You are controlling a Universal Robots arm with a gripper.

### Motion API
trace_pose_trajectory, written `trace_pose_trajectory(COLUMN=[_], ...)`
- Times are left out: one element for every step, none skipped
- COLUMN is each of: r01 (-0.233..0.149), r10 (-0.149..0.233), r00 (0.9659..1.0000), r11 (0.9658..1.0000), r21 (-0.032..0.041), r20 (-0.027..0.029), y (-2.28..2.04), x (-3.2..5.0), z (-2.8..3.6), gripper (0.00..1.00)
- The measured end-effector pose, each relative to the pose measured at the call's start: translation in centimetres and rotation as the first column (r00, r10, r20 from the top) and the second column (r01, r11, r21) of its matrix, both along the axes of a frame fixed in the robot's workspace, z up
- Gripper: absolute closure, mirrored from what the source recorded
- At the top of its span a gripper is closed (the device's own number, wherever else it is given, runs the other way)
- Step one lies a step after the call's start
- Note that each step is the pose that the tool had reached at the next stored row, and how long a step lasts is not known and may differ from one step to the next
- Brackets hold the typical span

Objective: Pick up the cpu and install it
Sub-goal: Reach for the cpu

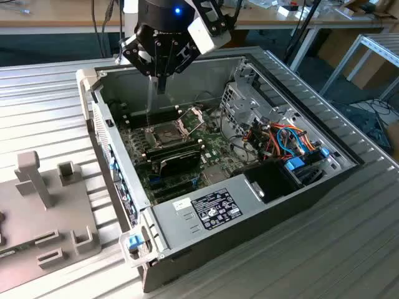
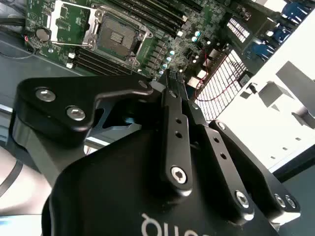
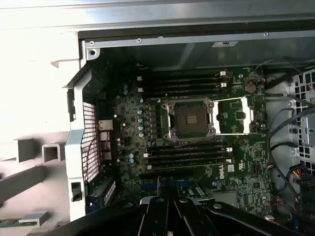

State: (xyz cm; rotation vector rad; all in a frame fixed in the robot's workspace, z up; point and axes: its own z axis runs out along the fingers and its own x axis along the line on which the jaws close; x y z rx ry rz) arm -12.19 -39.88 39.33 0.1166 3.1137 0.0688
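Where the cpu lies I cannot tell you, but it does not sit between the fingertips. What you can see is the gripper (image 1: 161,87), which hangs above the open case (image 1: 206,215), over the green board (image 3: 246,167) and well clear of it. Its two fingers are drawn together so that the tips meet or almost meet; in both wrist views (image 2: 171,81) (image 3: 170,189) they come to one narrow point.

Under the gripper you find the socket (image 3: 189,118) in the middle of the board. It is uncovered and shows a dark square bed. Its metal frame (image 3: 231,115) is swung open and lies just beside it. In the exterior view the socket (image 1: 163,132) is below the fingertips, with the frame (image 1: 192,118) on the exterior view's right of it.

Long black slots (image 3: 187,83) run on both sides of the socket.

Outside the case, at the exterior view's left, a grey tray (image 1: 56,212) with upright holders stands on the table.
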Motion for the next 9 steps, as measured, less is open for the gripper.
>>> trace_pose_trajectory(r01=[0.0, 0.0, 0.0, 0.0, 0.0, 0.0, 0.0, 0.0, 0.0], r10=[0.0, 0.0, 0.0, 0.0, 0.0, 0.0, 0.0, 0.0, 0.0], r00=[1.0, 1.0, 1.0, 1.0, 1.0, 1.0, 1.0, 1.0, 1.0], r11=[1.0, 1.0, 1.0, 1.0, 1.0, 1.0, 1.0, 1.0, 1.0], r21=[0.0, 0.0, 0.0001, 0.0, 0.0, 0.0, 0.0, 0.0, 0.0], r20=[0.0, 0.0001, 0.0001, 0.0001, 0.0, 0.0, 0.0, 0.0001, 0.0001], y=[0.0, 0.0, 0.0, 0.0, 0.0, 0.0, 0.0, 0.0, 0.0], x=[0.0, 0.0, 0.0, 0.0, -0.01, -0.03, -0.04, -0.05, -0.06], z=[0.0, 0.0, 0.0, 0.0, 0.0, 0.0, 0.0, 0.0, 0.0], gripper=[0.89, 0.89, 0.89, 0.89, 0.89, 0.89, 0.89, 0.89, 0.89])
